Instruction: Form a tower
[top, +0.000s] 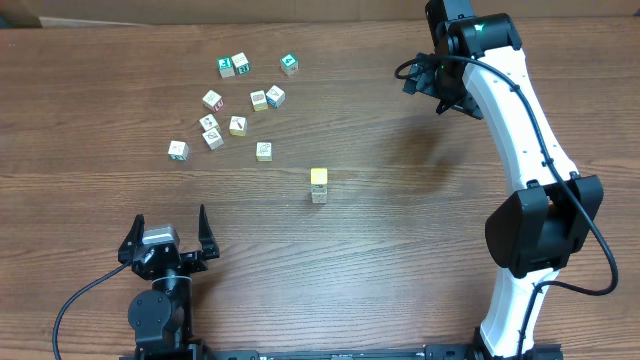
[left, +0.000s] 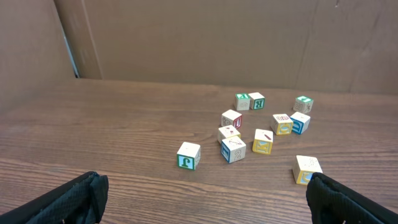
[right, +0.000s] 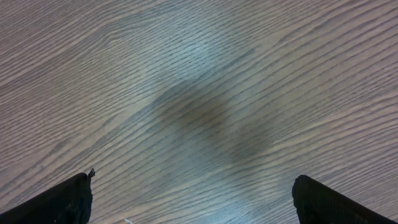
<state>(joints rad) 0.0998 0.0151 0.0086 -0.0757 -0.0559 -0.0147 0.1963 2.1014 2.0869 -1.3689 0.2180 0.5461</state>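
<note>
Two grippers, both spread wide with nothing between the fingers. Left gripper (top: 169, 222) sits low at the near left edge of the table (top: 90, 200), jaws apart and pointing toward the far side. In its wrist view the left gripper (left: 205, 183) shows two black fingertips (left: 74, 199) in the bottom corners, with loose cubes on the table ahead. Right gripper (top: 428, 82) hangs over the far right part of the table on the white arm (top: 520, 130). In its wrist view the right gripper (right: 191, 180) is just black tips at the lower corners, over empty wood grain with a soft shadow.

Tower (top: 318, 186) stands upright on the table near the middle, between the two arms and well apart from both grippers. A yellow cube is on top and a pale cube shows below it. The overhead angle does not show how many cubes are in the stack. It is not in either wrist view.

Eleven loose cubes (top: 238, 125) are scattered to the far left of the tower, none touching it. The nearest one (top: 264, 151) sits just beyond and left of it. The left wrist view shows the same loose cubes (left: 262, 142) ahead of the open fingers, with one green-lettered cube (left: 188, 155) closest on the left and a brown board wall (left: 199, 43) behind.
</note>
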